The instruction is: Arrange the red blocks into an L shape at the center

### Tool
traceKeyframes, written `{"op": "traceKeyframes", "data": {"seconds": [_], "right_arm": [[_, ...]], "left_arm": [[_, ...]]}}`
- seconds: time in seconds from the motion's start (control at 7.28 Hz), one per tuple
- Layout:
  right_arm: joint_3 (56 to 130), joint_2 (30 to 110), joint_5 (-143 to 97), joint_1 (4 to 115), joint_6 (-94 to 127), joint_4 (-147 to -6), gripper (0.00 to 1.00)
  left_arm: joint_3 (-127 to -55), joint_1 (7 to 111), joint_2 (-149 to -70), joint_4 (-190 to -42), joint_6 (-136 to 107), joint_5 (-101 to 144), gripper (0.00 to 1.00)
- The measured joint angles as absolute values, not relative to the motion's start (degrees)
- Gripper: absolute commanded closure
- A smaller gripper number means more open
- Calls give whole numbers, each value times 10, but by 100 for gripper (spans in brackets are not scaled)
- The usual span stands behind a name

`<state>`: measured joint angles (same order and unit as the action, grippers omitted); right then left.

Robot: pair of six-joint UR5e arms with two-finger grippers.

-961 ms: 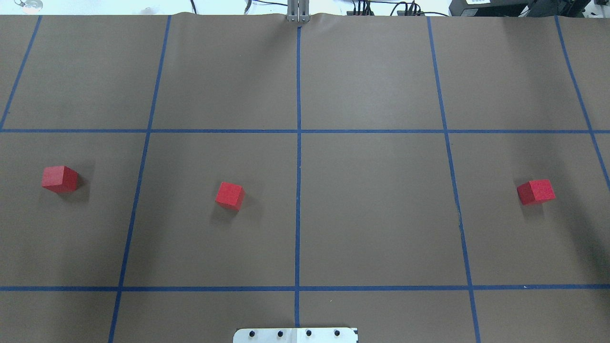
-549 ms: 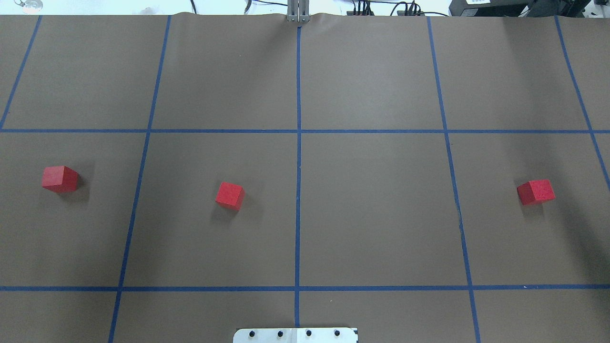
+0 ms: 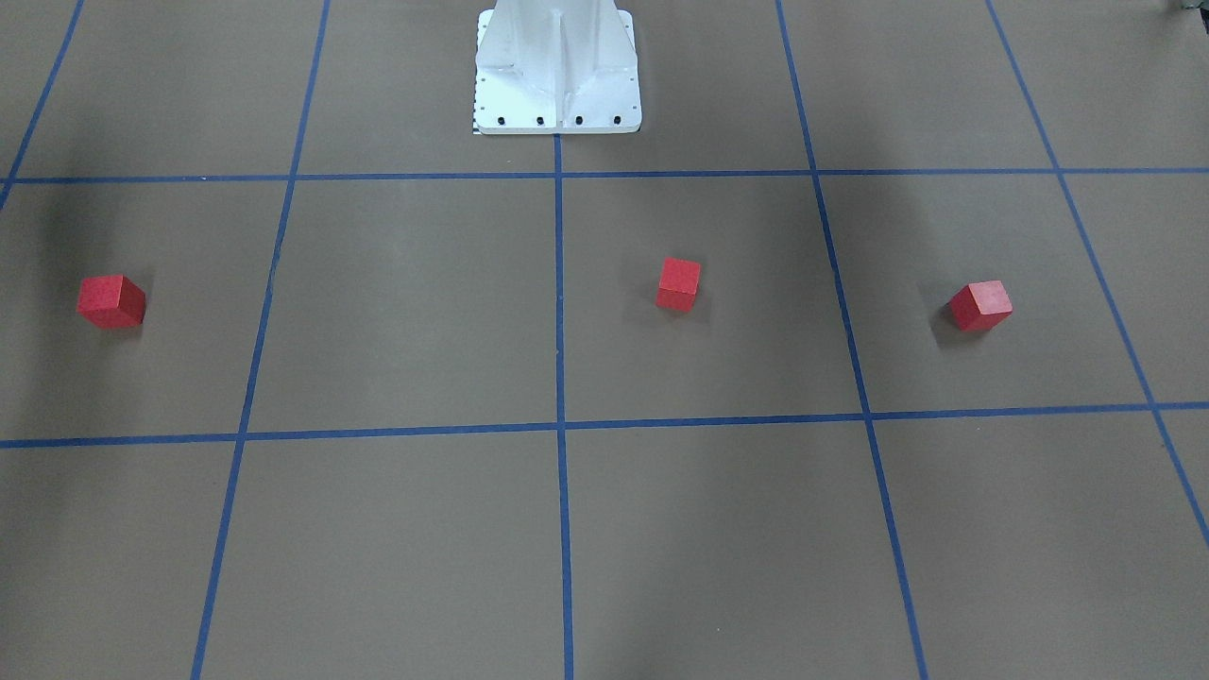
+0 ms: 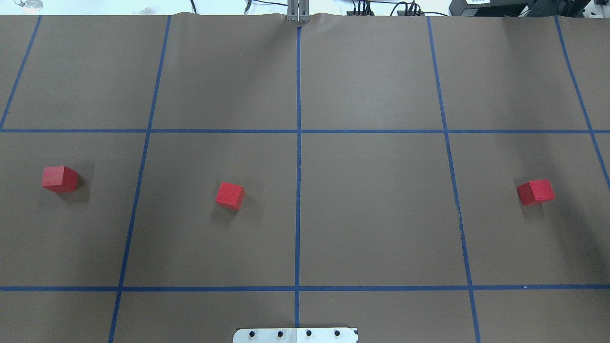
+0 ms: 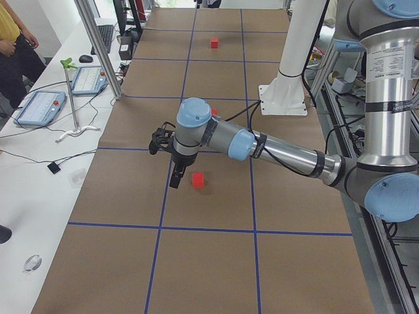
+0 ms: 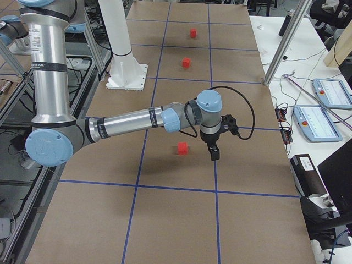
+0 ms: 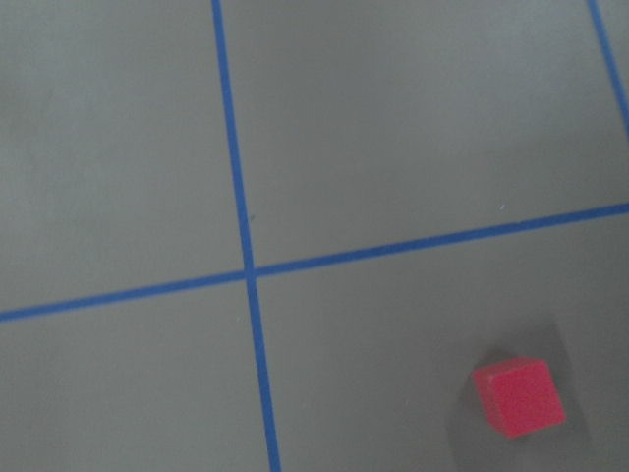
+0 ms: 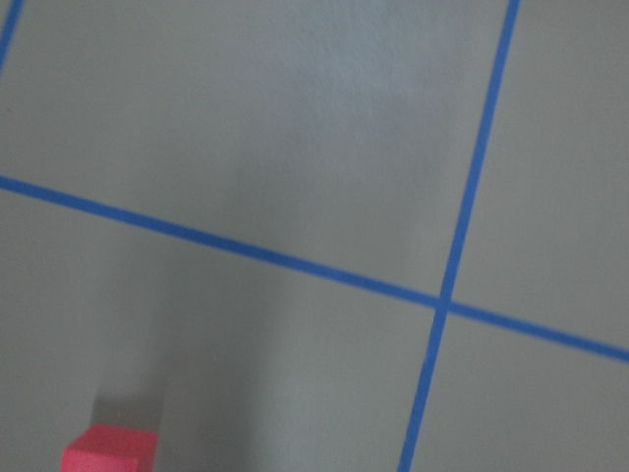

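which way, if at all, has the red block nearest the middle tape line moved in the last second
No, it has not moved: the red block sits the same gap left of the middle tape line as before.

The table (image 4: 371, 205) is flat brown, ruled into a grid by blue tape lines (image 4: 298, 190); the three blocks (image 4: 229, 195), at 9 o'clock, near middle and 3 o'clock, are plain red; the base (image 4: 295, 335) at 6 o'clock is white with black dots; the left arm (image 5: 288, 154) and right arm (image 6: 126, 124) are silver with pale blue caps; the left hand (image 5: 175, 178) and right hand (image 6: 214, 153) are black.
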<state>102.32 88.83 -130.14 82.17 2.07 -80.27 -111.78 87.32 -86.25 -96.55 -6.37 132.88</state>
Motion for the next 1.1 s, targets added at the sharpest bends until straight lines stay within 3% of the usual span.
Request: {"op": "traceKeyframes", "data": {"seconds": [0.55, 1.1], "right_arm": [[1030, 885, -1312, 811, 86, -772, 0], [1031, 885, -1325, 769, 216, -700, 0]], "left_arm": [[-1112, 855, -877, -1079, -94, 1331, 0], [-1112, 675, -960, -1158, -322, 1306, 0]]}}
